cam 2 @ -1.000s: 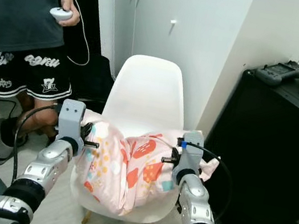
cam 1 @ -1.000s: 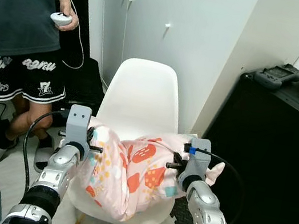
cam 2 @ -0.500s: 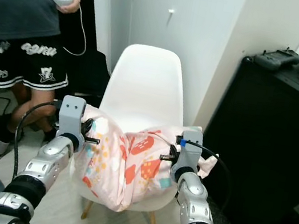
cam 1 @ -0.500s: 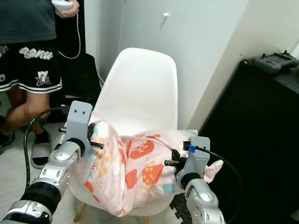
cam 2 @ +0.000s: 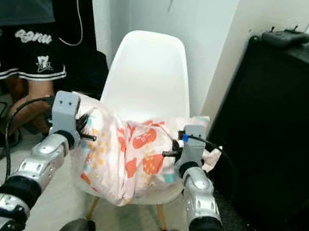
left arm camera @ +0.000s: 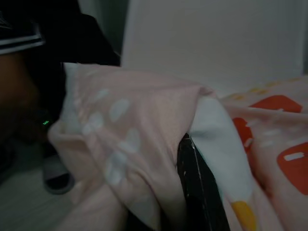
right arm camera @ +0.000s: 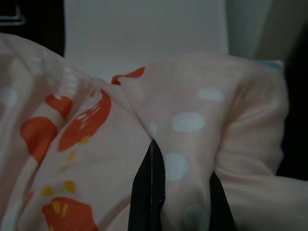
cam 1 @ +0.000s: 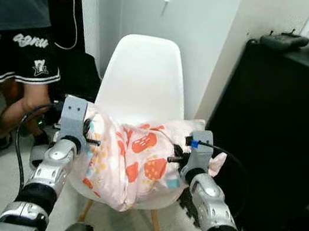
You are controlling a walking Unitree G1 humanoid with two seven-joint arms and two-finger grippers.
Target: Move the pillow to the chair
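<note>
Pink pillow (cam 1: 132, 156) sags between left tool (left arm camera: 195, 192) and right tool (right arm camera: 180, 192).

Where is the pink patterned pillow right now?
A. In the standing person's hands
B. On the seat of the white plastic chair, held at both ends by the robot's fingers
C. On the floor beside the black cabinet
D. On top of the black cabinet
B: the pink patterned pillow lies on the white plastic chair, with the left gripper and right gripper pinching its two ends.

The pillow (cam 1: 135, 157) was soft, matt printed cloth; the chair (cam 1: 143, 77) was smooth, slightly glossy white plastic; the cabinet (cam 1: 277, 131) looked matt black.
</note>
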